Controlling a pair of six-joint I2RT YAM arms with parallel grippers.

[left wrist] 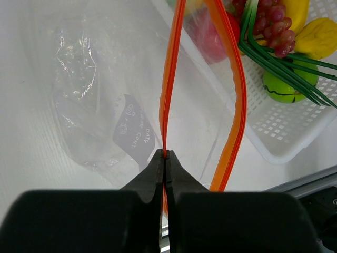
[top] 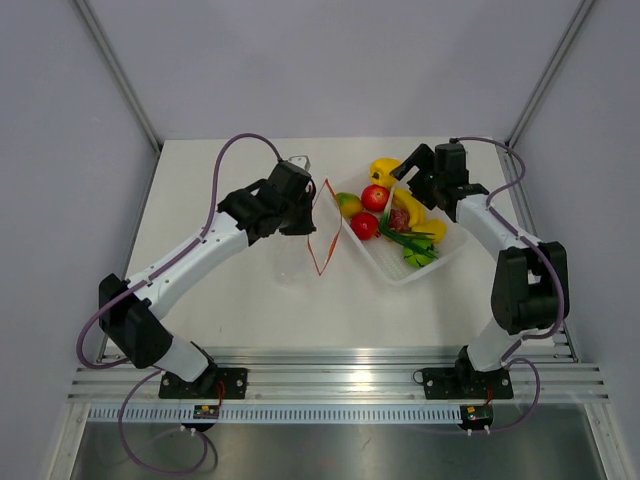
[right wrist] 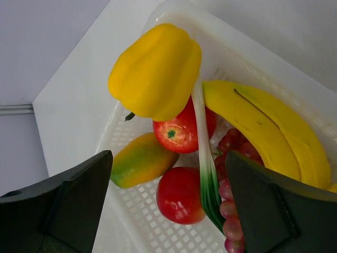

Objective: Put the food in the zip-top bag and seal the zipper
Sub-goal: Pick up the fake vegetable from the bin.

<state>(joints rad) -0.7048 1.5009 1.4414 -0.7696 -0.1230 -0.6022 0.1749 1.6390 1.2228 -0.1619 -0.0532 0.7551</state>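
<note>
The clear zip-top bag [top: 296,256] [left wrist: 89,95] lies left of the tray, its mouth gaping. My left gripper [top: 306,214] [left wrist: 166,154] is shut on one side of the orange-red zipper [top: 321,238] [left wrist: 169,79]; the other side [left wrist: 235,105] bows away. The food lies in the tray: yellow pepper [top: 383,170] [right wrist: 155,71], banana [top: 414,212] [right wrist: 258,129], two red fruits [top: 375,197] [right wrist: 180,194], mango [top: 349,205] [right wrist: 141,161], green stalks [top: 405,238] [right wrist: 208,182], a green round fruit [left wrist: 281,87]. My right gripper [top: 412,170] [right wrist: 168,155] hangs open above them, holding nothing.
The white perforated tray [top: 447,250] [left wrist: 284,137] [right wrist: 131,216] sits at the table's right, clear of the bag's mouth. Purple-red grapes [left wrist: 271,23] [right wrist: 231,211] lie among the food. Grey walls enclose the table; an aluminium rail [top: 330,380] runs along the near edge.
</note>
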